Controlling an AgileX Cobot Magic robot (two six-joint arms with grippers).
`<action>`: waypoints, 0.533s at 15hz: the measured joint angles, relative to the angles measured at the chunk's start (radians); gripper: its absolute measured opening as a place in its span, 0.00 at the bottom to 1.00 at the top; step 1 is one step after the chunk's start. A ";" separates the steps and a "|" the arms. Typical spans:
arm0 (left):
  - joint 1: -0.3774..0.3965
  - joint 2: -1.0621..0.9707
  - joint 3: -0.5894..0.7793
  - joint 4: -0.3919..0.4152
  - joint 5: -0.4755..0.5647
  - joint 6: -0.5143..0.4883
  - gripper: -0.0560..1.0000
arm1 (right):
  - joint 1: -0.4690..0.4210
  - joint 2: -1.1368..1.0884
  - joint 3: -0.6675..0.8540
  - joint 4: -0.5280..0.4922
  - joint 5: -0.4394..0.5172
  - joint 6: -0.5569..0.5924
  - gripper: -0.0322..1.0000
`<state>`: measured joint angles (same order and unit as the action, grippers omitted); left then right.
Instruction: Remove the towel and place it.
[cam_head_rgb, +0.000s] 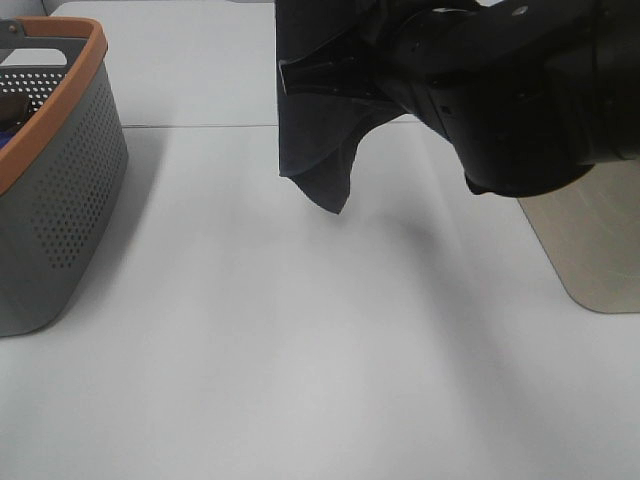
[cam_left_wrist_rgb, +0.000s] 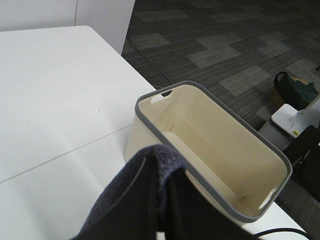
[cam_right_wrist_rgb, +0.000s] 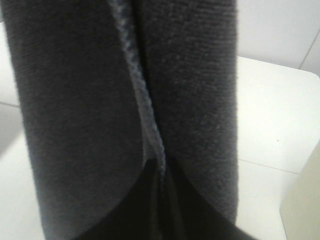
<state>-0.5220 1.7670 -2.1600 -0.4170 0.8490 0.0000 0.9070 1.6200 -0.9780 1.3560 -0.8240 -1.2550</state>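
The dark navy towel (cam_head_rgb: 310, 150) hangs in the air over the far middle of the white table (cam_head_rgb: 300, 350), its lowest corner just above the surface. My right gripper (cam_head_rgb: 295, 77) reaches in from the right and is shut on the towel's upper part. In the right wrist view the towel (cam_right_wrist_rgb: 90, 110) fills the picture above the gripper (cam_right_wrist_rgb: 162, 200). In the left wrist view the towel (cam_left_wrist_rgb: 130, 190) folds over my left gripper (cam_left_wrist_rgb: 161, 210), which looks shut on it. The left gripper does not show in the high view. No white tag shows.
A grey perforated basket (cam_head_rgb: 60, 200) with an orange rim stands at the table's left edge. A cream bin with a grey rim (cam_left_wrist_rgb: 210, 145) stands at the right edge (cam_head_rgb: 590, 250). The right arm (cam_head_rgb: 520, 90) blocks the upper right of the high view.
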 joint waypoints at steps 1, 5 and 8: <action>0.000 0.000 0.000 0.020 0.000 0.000 0.06 | 0.000 -0.002 0.000 0.008 0.046 -0.031 0.03; 0.000 0.026 0.000 0.126 0.002 0.000 0.06 | 0.000 -0.067 0.000 0.287 0.223 -0.365 0.03; 0.000 0.072 0.000 0.262 0.054 0.000 0.06 | 0.001 -0.103 0.003 0.381 0.245 -0.601 0.03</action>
<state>-0.5220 1.8390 -2.1600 -0.1550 0.9030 0.0000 0.9080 1.5170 -0.9750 1.7370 -0.5790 -1.8560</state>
